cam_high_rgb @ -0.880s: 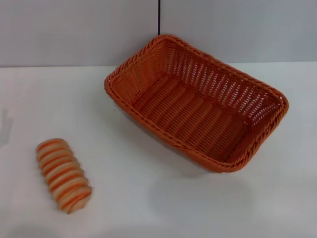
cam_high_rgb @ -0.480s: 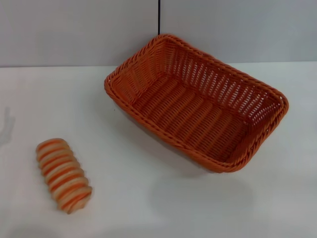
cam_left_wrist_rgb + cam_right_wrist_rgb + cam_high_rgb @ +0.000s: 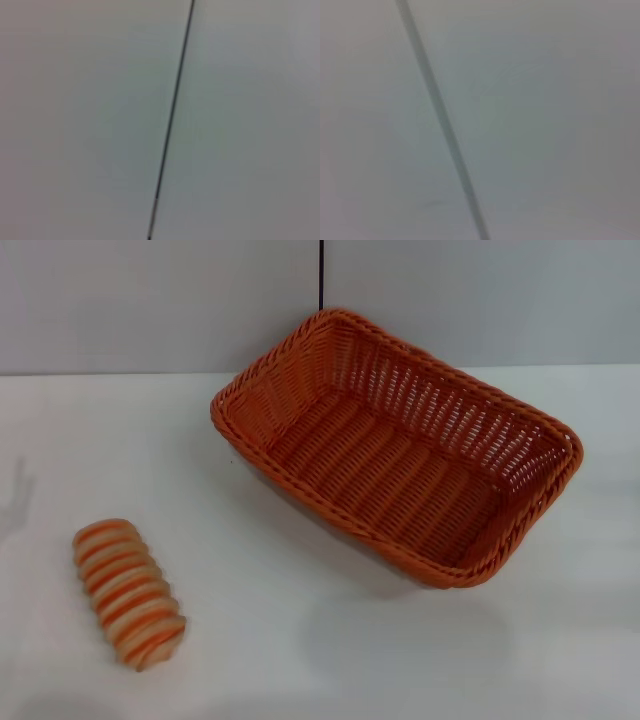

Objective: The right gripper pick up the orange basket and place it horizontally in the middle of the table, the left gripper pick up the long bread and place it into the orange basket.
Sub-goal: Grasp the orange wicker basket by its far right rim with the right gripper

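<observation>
The orange basket [image 3: 400,445] rests on the white table [image 3: 300,640], set diagonally from the back centre toward the right, and it holds nothing. At the front left lies the long bread [image 3: 128,592], a striped tan and orange loaf, well apart from the basket. Neither gripper shows in the head view. Both wrist views show only a pale grey surface crossed by a thin dark line [image 3: 172,117], with no fingers in them.
A grey wall [image 3: 150,300] with a dark vertical seam [image 3: 321,275] rises behind the table's back edge. A faint shadow [image 3: 15,502] falls on the table at the far left edge.
The faint shadow at the table's far left edge has shifted slightly. The basket and the bread have not moved.
</observation>
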Tool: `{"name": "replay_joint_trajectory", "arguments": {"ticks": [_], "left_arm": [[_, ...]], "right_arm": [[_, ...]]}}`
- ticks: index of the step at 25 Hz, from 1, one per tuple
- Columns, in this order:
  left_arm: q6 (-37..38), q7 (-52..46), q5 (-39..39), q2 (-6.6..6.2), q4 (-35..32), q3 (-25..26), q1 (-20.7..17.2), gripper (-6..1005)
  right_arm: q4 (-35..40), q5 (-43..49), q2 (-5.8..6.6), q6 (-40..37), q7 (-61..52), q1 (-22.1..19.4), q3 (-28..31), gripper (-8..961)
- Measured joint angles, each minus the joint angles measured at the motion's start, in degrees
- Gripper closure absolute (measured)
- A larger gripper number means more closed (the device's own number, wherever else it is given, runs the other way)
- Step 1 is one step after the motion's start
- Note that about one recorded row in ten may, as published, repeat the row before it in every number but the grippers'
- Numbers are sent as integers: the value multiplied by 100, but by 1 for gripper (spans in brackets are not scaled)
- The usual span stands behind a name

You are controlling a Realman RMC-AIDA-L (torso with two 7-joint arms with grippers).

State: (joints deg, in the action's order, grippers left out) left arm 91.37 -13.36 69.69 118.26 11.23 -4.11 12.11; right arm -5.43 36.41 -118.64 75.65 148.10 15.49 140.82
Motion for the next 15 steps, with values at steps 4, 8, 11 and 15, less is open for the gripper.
{"name": "replay_joint_trajectory", "arguments": {"ticks": [4, 8, 11, 15], "left_arm": [[-1, 0, 2, -1, -95, -253, 7, 197], [3, -6, 1, -1, -132, -270, -1, 197], [-19, -7, 0, 1, -140, -273, -12, 198], [-50, -8, 0, 3, -146, -269, 1, 198]], "right_arm": [[-651, 3, 104, 65, -1293, -240, -671, 548], [-1168, 210, 510, 402, -2741, -377, -1253, 547], [-1543, 682, 875, 962, -3720, -359, -1315, 545], [-2215, 1112, 1251, 1485, -4788, -316, -1301, 545]]}}
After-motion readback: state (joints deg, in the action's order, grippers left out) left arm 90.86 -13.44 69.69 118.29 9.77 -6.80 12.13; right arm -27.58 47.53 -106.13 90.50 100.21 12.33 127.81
